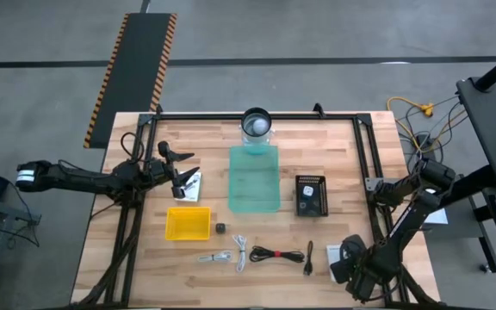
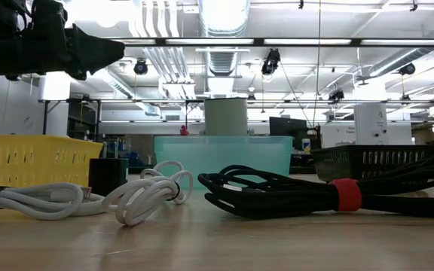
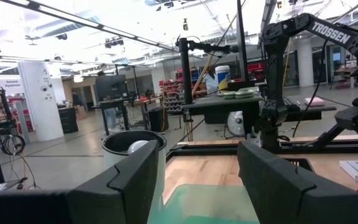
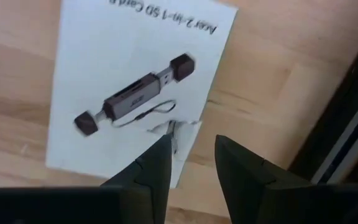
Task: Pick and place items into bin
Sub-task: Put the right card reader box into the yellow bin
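two grippers on my screens, the right one low over a white card, the left one raised and empty.

nearest me, my right gripper (image 4: 191, 165) is down at the table's (image 1: 334, 146) near right corner, its fingers (image 4: 151, 171) narrowly parted over the edge of a white printed card (image 4: 135, 81); a small torn flap of the card sits at the gap, and i cannot tell whether it is pinched. next along the front row lie a coiled black cable (image 1: 275, 254), short white cables (image 1: 231, 255) and a tiny black cube (image 1: 220, 227) beside a yellow bin (image 1: 188, 223). farther back sit a translucent green bin (image 1: 254, 179) and a black basket (image 1: 310, 195). my left gripper (image 1: 182, 172) hovers at the left side with its fingers spread, holding nothing, next to another white packet (image 1: 194, 186).
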{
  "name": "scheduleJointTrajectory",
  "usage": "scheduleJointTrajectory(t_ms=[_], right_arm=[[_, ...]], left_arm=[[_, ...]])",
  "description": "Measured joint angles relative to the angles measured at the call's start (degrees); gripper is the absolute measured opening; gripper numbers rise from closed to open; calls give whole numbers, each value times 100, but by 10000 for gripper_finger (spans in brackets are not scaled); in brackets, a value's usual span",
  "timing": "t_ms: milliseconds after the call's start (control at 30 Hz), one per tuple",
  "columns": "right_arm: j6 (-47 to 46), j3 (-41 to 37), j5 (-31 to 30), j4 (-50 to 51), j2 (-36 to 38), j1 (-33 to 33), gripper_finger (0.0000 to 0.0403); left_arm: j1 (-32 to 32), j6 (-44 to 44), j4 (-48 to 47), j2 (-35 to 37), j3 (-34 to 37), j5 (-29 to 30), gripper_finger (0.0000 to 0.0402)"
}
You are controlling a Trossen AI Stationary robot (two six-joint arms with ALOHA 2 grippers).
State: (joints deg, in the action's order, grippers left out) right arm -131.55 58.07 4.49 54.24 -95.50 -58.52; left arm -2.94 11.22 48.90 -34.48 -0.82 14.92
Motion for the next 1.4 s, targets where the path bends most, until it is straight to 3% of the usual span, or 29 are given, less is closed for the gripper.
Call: scheduleJointTrajectory(t_ms=[1400], right_arm=[[206, -64, 284, -423, -562, -9, 107]], left_arm=[[2, 18, -6, 0, 4, 2, 206]])
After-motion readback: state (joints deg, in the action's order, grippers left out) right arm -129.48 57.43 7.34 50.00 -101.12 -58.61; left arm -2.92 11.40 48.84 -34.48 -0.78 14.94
